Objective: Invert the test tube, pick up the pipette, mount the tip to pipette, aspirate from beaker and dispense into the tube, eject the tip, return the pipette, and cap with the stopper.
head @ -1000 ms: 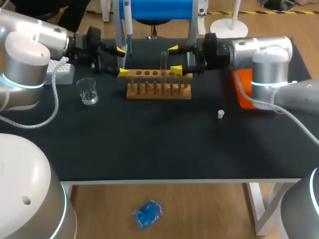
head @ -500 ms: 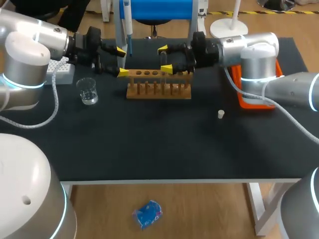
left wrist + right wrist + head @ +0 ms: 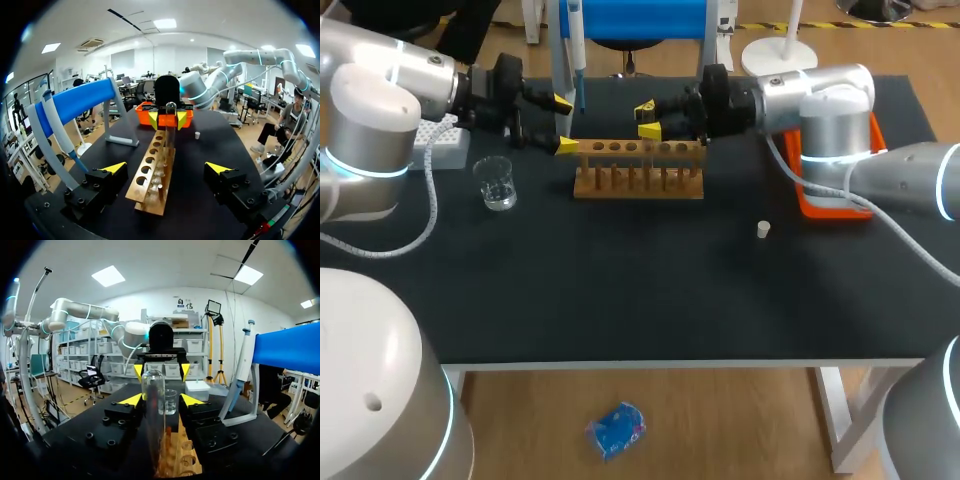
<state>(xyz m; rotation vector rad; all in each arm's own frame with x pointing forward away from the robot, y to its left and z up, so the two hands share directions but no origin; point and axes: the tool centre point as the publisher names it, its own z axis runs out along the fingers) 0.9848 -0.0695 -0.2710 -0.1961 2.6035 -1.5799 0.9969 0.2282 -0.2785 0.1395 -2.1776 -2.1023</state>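
**A:** Where is the test tube (image 3: pixel 153 405), and why is the right end effector (image 3: pixel 647 118) parked there?

**B:** The tube stands upright in one of the middle holes of the wooden rack (image 3: pixel 638 172), at the far middle of the counter (image 3: pixel 620 290). The right end effector reaches in from the right, level with the tube's upper part, with a yellow-tipped finger on either side of the glass. The fingers are apart. The right wrist view shows a gap between one of them and the tube, so nothing is clamped. I'd guess it sits high so the tube can be lifted clear of the rack and turned over.

**A:** And the left end effector (image 3: pixel 564 124)?

**B:** It hangs just off the rack's left end, fingers spread wide and holding nothing. The pipette (image 3: pixel 576 50) hangs on its blue stand just beyond, so that placement probably suits the pick-up step.

**A:** How does the tube look?

**B:** It is clear, thin glass, empty as far as I can tell. The rounded closed end is up and the mouth is down in the rack, which is why it needs inverting. The beaker (image 3: pixel 496 182) stands to the left. The small white stopper (image 3: pixel 763 230) lies nearer, to the right.
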